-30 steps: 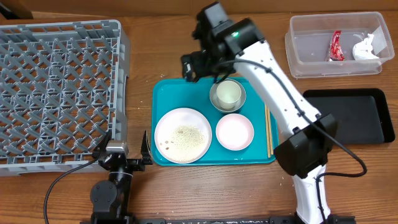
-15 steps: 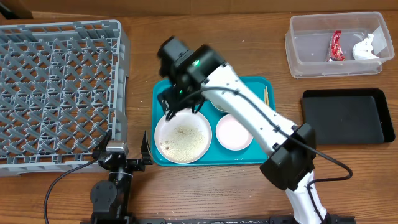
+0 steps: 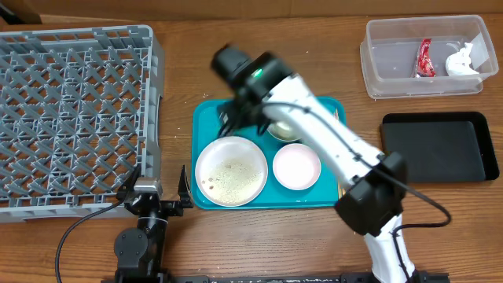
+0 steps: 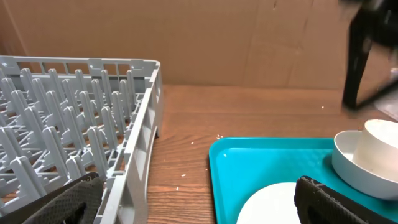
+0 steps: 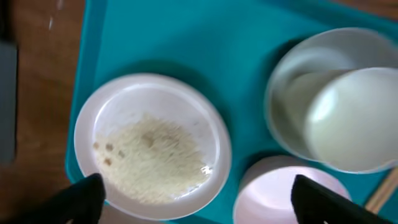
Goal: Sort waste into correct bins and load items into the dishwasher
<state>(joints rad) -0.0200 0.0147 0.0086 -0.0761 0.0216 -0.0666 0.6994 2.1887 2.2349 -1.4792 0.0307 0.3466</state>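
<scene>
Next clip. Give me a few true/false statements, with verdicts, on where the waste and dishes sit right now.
1. The red wrapper lies in the clear tub. True.
2. The white bowl sits in the dish rack. False: it sits on the teal tray.
3. The plate holds food crumbs. True.
4. The napkin lies in the black tray. False: it lies in the clear tub.

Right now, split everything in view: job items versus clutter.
Job: plate, rice crumbs, white bowl, steel bowl, cup, chopsticks, red wrapper, napkin, clear tub, black tray, dish rack.
Lying about: teal tray, cardboard backdrop.
</scene>
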